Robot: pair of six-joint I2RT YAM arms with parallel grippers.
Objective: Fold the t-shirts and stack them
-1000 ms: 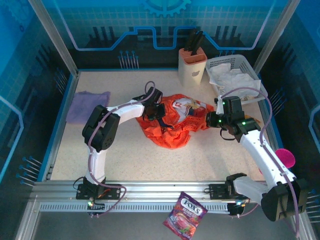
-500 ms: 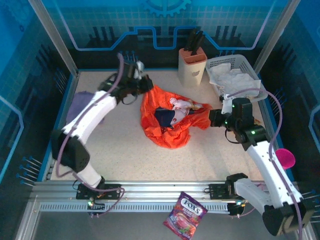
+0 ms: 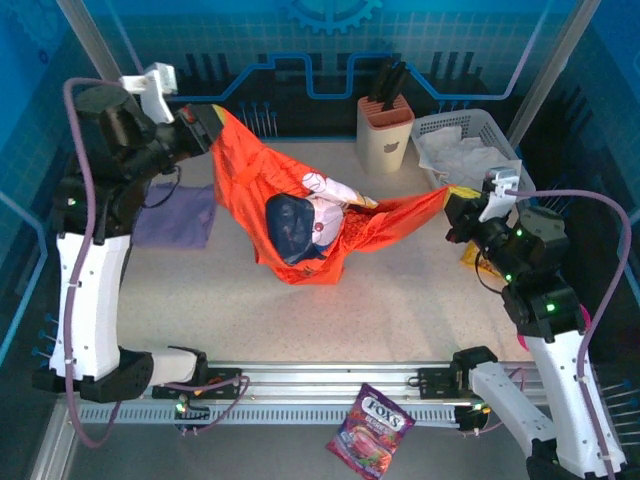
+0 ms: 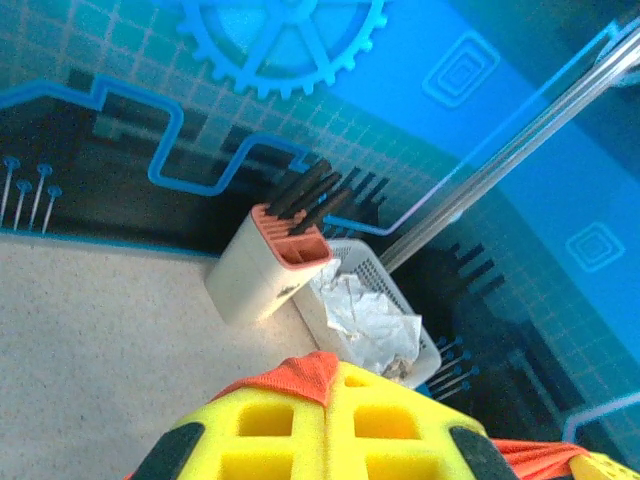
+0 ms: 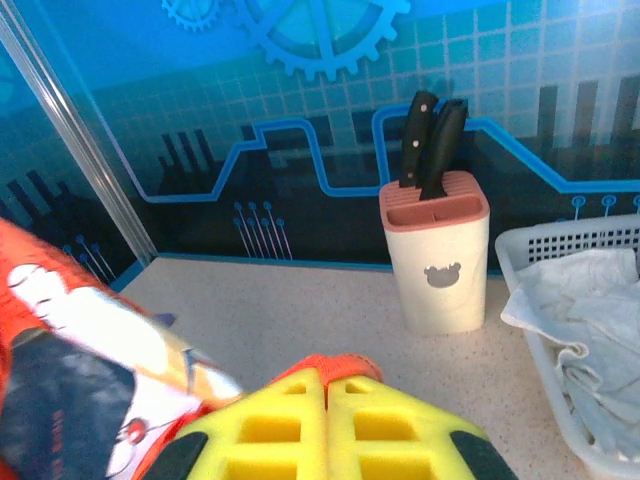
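Note:
The orange-red t-shirt [image 3: 300, 210] hangs stretched in the air between both arms, its white and dark blue print facing the camera and its lower part sagging toward the table. My left gripper [image 3: 207, 122] is raised high at the back left, shut on one corner of the orange-red t-shirt [image 4: 305, 375]. My right gripper [image 3: 452, 200] is shut on the opposite corner, an orange fold [image 5: 350, 372] pinched between its yellow pads. The lavender t-shirt [image 3: 178, 215] lies flat on the table at the left, partly behind the left arm.
A beige knife block [image 3: 386, 130] stands at the back centre, next to a white basket [image 3: 507, 150] of crumpled white cloth at the back right. A candy bag [image 3: 370, 432] lies below the front rail. A pink object [image 3: 522, 340] peeks out behind the right arm.
Both arms have risen and drawn apart, lifting the orange-red t-shirt off the table and stretching it out. The left gripper went up and to the left, the right one to the right.

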